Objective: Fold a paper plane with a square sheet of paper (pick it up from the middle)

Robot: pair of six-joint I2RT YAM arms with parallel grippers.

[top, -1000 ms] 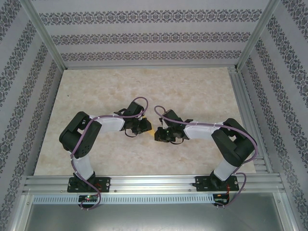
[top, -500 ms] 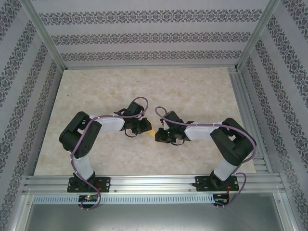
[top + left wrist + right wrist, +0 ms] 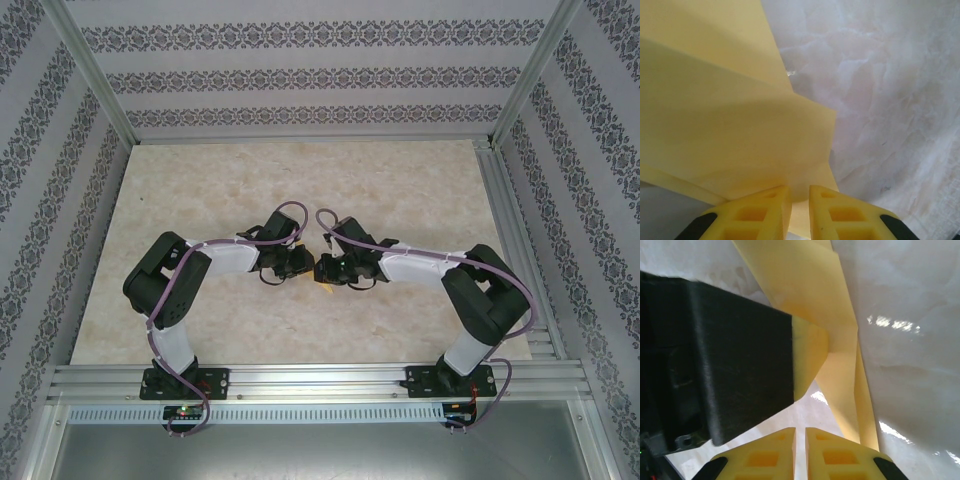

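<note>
Left wrist view has the left gripper (image 3: 799, 200) pressing on the thin yellow-orange sheet of paper (image 3: 740, 125), layered by folds but no plane yet, while the right gripper (image 3: 800, 440) sits closed on nothing.

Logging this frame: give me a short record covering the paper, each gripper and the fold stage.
paper: yellow sheet, partly folded into overlapping flaps with creases, over the marbled table
left gripper: slightly open, fingertips down on the sheet
right gripper: fingers almost together, nothing seen between them; the sheet runs alongside
arm positions: both grippers meet at the table's middle in the top view
fold stage: not yet a finished dart
</note>
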